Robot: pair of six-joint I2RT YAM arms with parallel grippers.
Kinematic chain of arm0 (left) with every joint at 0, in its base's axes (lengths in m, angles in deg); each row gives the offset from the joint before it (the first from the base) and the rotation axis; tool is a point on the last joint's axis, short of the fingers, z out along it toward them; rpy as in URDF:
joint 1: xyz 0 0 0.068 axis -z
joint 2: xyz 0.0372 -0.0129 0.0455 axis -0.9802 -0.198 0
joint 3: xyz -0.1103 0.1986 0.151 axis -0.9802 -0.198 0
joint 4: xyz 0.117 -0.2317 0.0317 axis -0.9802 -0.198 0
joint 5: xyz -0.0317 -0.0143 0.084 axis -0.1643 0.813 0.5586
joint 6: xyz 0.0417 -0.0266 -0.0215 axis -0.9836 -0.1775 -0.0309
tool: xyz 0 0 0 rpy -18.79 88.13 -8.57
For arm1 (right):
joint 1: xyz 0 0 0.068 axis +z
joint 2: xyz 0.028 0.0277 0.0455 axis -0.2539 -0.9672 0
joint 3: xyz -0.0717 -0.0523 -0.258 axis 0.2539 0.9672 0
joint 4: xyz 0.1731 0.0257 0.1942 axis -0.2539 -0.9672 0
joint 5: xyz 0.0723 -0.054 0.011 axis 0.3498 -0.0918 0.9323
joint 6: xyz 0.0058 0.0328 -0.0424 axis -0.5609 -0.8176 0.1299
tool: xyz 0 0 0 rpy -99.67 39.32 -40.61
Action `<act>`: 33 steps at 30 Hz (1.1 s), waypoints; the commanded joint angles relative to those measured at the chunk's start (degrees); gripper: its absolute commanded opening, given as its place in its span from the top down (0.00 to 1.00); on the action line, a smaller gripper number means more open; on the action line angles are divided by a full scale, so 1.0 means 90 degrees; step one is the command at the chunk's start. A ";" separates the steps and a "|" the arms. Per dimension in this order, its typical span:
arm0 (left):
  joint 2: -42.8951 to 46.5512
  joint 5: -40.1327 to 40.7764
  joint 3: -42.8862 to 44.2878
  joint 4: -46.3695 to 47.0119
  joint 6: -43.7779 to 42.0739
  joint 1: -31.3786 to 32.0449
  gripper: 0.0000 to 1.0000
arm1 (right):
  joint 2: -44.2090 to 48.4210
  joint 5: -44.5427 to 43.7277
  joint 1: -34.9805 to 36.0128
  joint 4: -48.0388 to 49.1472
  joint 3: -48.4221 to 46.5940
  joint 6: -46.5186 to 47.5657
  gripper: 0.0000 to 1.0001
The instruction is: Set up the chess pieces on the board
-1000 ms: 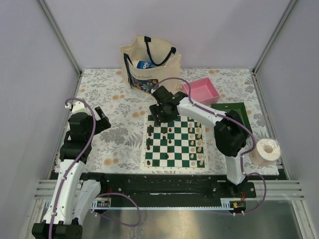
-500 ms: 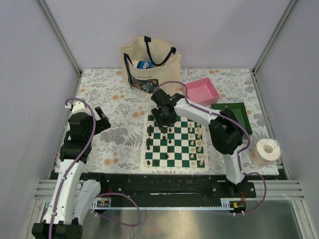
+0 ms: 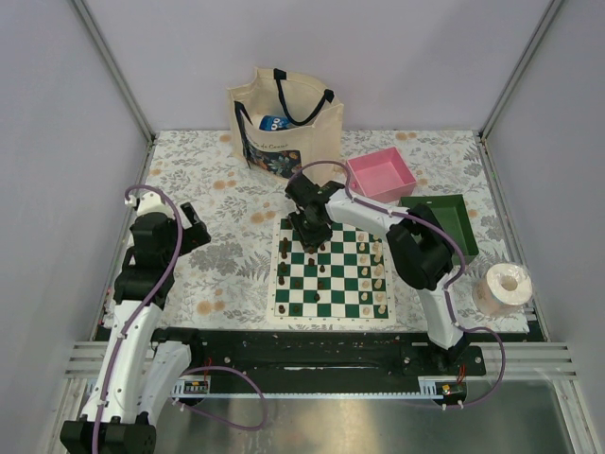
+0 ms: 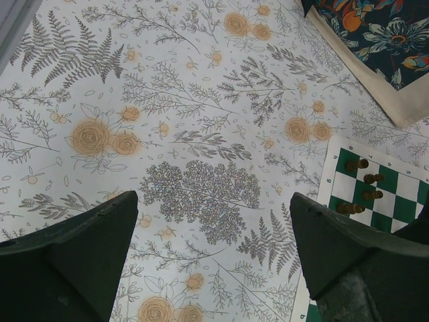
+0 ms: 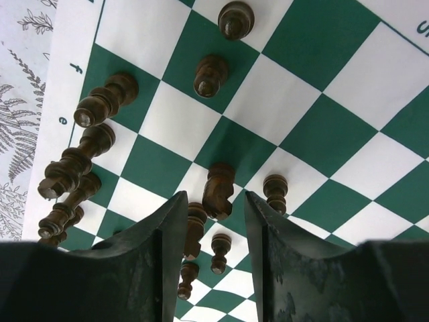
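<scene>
Right fingers (image 5: 161,248) are straddling a dark chess piece (image 5: 218,190) by the board's (image 5: 322,127) far edge, half-spread to pinch it; left fingers (image 4: 87,255) are idling wide apart.

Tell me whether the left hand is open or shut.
Open: the left hand has its fingers far apart, nothing between them but the floral tablecloth.

Bright, even light; soft shadows, little blur.
</scene>
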 commanded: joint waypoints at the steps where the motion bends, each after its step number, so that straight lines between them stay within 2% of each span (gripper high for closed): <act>1: 0.0002 -0.0008 0.0070 0.0117 0.0053 -0.0034 0.01 | -0.0063 0.0065 0.0062 -0.0003 -0.0228 0.0066 0.53; 5: -0.0017 0.0002 0.0070 0.0117 0.0053 -0.0034 0.01 | -0.0024 0.0026 0.0062 -0.0023 -0.0238 0.0076 0.62; 6: -0.0036 0.0012 0.0070 0.0127 0.0063 -0.0034 0.01 | -0.0004 0.0017 0.0062 -0.0032 -0.0248 0.0095 0.70; 8: -0.0046 0.0002 0.0089 0.0117 0.0053 -0.0034 0.01 | 0.0074 -0.0042 0.0052 -0.0023 -0.0257 0.0105 0.72; 9: -0.0066 -0.0008 0.0089 0.0117 0.0053 -0.0034 0.01 | 0.0103 -0.0032 0.0062 -0.0023 -0.0306 0.0134 0.79; 10: -0.0066 -0.0027 0.0080 0.0127 0.0053 -0.0034 0.01 | 0.0123 -0.0023 0.0062 -0.0061 -0.0364 0.0144 0.81; 20: -0.0154 -0.0105 0.0089 0.0176 0.0053 -0.0034 0.01 | 0.0124 0.0095 0.0062 -0.0257 -0.1418 -0.0071 0.81; 33: -0.0232 -0.0096 0.0119 0.0215 0.0033 -0.0034 0.01 | -0.1234 0.0105 0.0149 -0.1194 -0.3411 -0.0032 0.81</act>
